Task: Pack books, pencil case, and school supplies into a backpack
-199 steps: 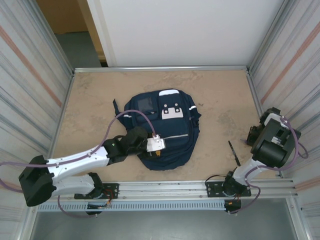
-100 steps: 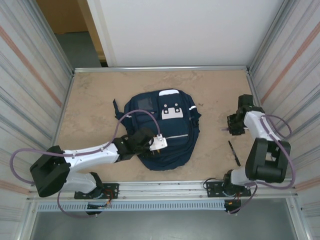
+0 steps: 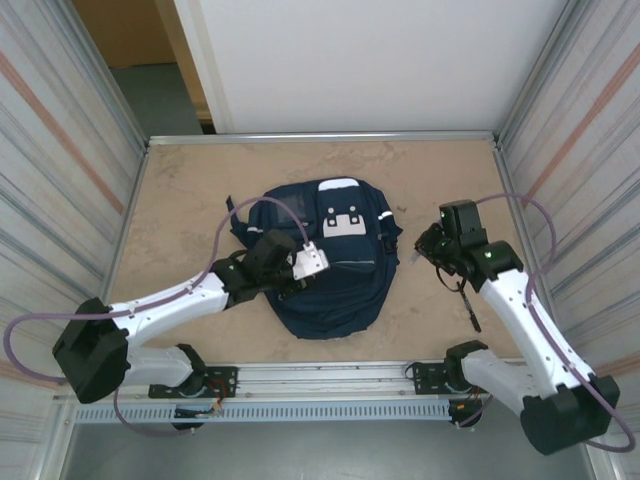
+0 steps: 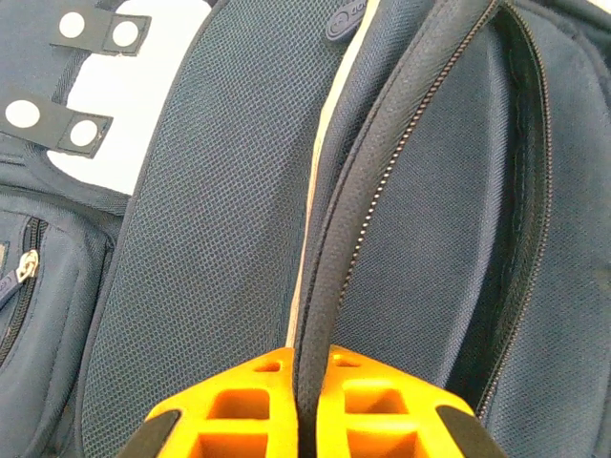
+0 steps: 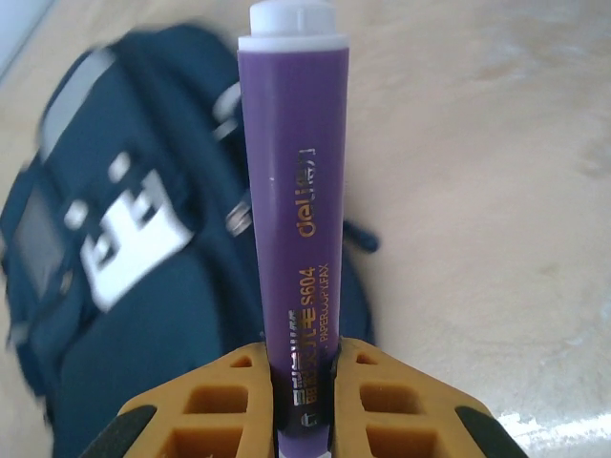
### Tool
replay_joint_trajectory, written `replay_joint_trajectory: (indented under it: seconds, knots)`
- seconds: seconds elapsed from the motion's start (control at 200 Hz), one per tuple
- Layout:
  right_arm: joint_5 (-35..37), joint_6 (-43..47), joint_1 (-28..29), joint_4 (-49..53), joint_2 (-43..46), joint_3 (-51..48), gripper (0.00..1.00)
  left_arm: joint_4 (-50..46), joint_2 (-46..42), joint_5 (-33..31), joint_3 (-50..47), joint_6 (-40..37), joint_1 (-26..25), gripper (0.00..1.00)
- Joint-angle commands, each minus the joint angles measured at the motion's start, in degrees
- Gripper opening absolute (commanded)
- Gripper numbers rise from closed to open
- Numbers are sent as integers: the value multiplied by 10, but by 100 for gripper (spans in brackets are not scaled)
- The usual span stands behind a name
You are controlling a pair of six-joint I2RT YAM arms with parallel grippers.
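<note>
Loading school supplies, opening stage: large navy-blue fabric backpack (image 3: 335,285) lies flat at table centre. Left gripper (image 4: 305,372), at the pack's 9 o'clock side, has its jaws closed tight on the black zip-edged lip (image 4: 382,191) of the main compartment, judged to be holding the mouth apart. Right gripper (image 5: 304,367), at the pack's 3 o'clock, clamps a purple white-capped plastic marker (image 5: 292,172). Next move calls for lifting the lip wider and steering the marker into a gap that looks narrow. Thin dark pen (image 3: 468,305) lies on the beige tabletop (image 3: 190,200) at 4 o'clock, beneath the right arm
</note>
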State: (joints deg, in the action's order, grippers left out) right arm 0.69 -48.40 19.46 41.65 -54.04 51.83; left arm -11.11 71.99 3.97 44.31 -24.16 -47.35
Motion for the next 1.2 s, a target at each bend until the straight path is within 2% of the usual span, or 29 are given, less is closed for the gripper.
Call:
replay_joint_trajectory:
  seconds: [0.0, 0.13, 0.271, 0.306, 0.396, 0.486, 0.611, 0.772, 0.952, 1.087, 1.152, 1.198]
  knots:
    - [-37, 202, 61, -51, 24, -1, 2, -29, -13, 73, 60, 33, 28, 0]
    - [-111, 364, 145, -54, 1, 31, 0, -67, -15, 137, 99, 64, 53, 0]
    - [-98, 540, 265, -63, -24, 40, 2, -93, -11, 245, 129, 119, 101, 0]
    - [-89, 588, 295, -69, -24, 40, 0, -95, -7, 267, 134, 137, 112, 0]
    - [-67, 665, 340, -88, -60, 44, 0, -91, -3, 293, 136, 146, 127, 0]
    - [-45, 729, 354, -107, -94, 48, 0, -92, -3, 304, 142, 144, 126, 0]
    - [24, 817, 366, -149, -150, 49, 3, -93, -4, 331, 149, 144, 128, 0]
    - [46, 894, 378, -190, -204, 60, 5, -96, -6, 339, 151, 148, 130, 0]
    - [111, 930, 379, -240, -228, 36, 23, -87, -16, 340, 124, 156, 140, 0]
    - [158, 941, 379, -271, -231, 12, 30, -71, -35, 340, 103, 169, 140, 0]
    - [159, 939, 382, -292, -217, 1, 38, -60, -44, 337, 94, 177, 140, 0]
    - [148, 929, 384, -305, -196, -5, 41, -57, -49, 335, 89, 183, 140, 0]
